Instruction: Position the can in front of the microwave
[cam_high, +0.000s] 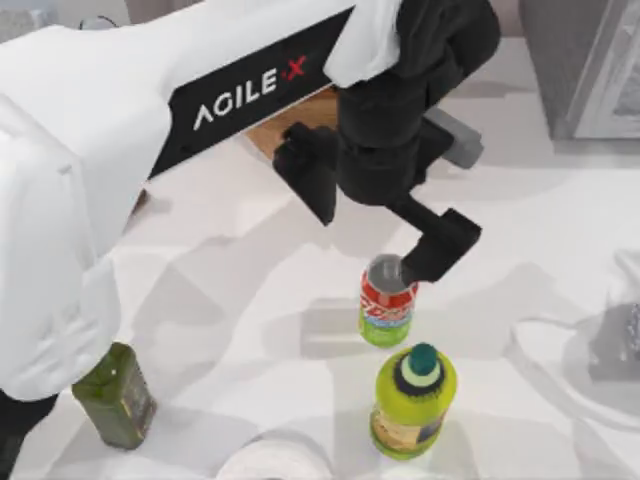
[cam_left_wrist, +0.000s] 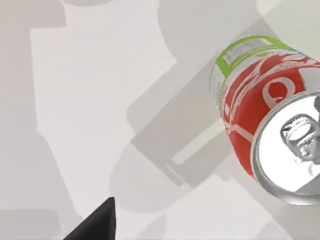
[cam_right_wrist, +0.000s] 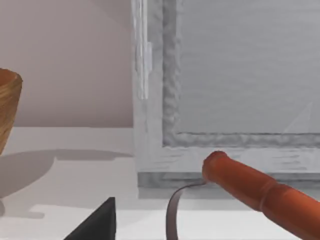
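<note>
The can (cam_high: 387, 308) stands upright near the table's middle, with a silver top, a red band and a lime-green base. My left gripper (cam_high: 425, 255) hangs just above it, open, and one black finger (cam_high: 440, 245) comes down at the can's upper right rim. In the left wrist view the can (cam_left_wrist: 265, 115) sits off to one side of a black fingertip (cam_left_wrist: 97, 222), with bare table between them. The microwave (cam_high: 590, 70) is at the table's far right corner. A finger (cam_right_wrist: 97, 222) of my parked right gripper faces the microwave (cam_right_wrist: 230, 80).
A yellow-green bottle with a teal cap (cam_high: 413, 400) stands just in front of the can. An olive bottle (cam_high: 115, 395) is at the front left. A wicker basket (cam_high: 300, 115) sits under my left arm. A red-handled tool (cam_right_wrist: 260, 192) lies before the microwave. A grey object (cam_high: 618, 340) is at the right edge.
</note>
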